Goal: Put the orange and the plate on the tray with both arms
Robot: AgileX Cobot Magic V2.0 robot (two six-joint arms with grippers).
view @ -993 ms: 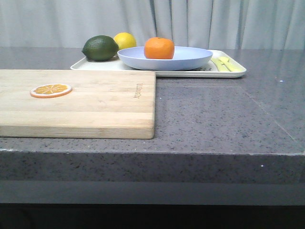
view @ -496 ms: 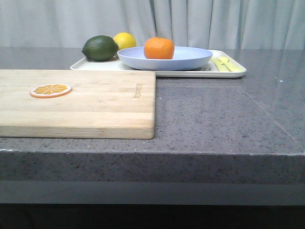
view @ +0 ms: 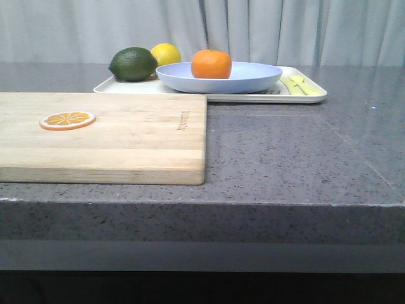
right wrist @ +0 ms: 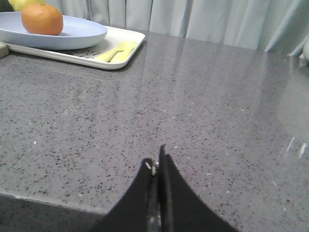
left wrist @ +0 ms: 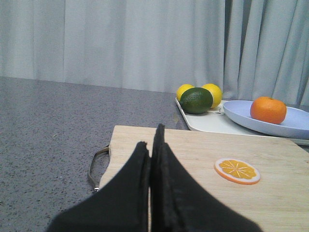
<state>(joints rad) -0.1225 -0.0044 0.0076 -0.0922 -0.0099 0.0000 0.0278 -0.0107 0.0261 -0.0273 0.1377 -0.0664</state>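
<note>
The orange [view: 211, 64] rests in the pale lavender-blue plate [view: 253, 79], which stands on the white tray [view: 310, 95] at the back of the counter. The left wrist view also shows the orange [left wrist: 268, 109], plate [left wrist: 294, 128] and tray [left wrist: 207, 123]; the right wrist view shows the orange [right wrist: 42, 19], plate [right wrist: 82, 33] and tray [right wrist: 126, 50]. My left gripper [left wrist: 151, 137] is shut and empty, low over the near end of the cutting board. My right gripper [right wrist: 155, 162] is shut and empty above the bare counter near its front edge. Neither gripper appears in the front view.
A wooden cutting board [view: 126, 139] lies front left with a thin orange slice [view: 68, 120] on it and a metal handle [left wrist: 96, 164] at its end. A dark green avocado [view: 133, 64] and a yellow lemon [view: 166, 54] sit on the tray's left part. Curtains hang behind.
</note>
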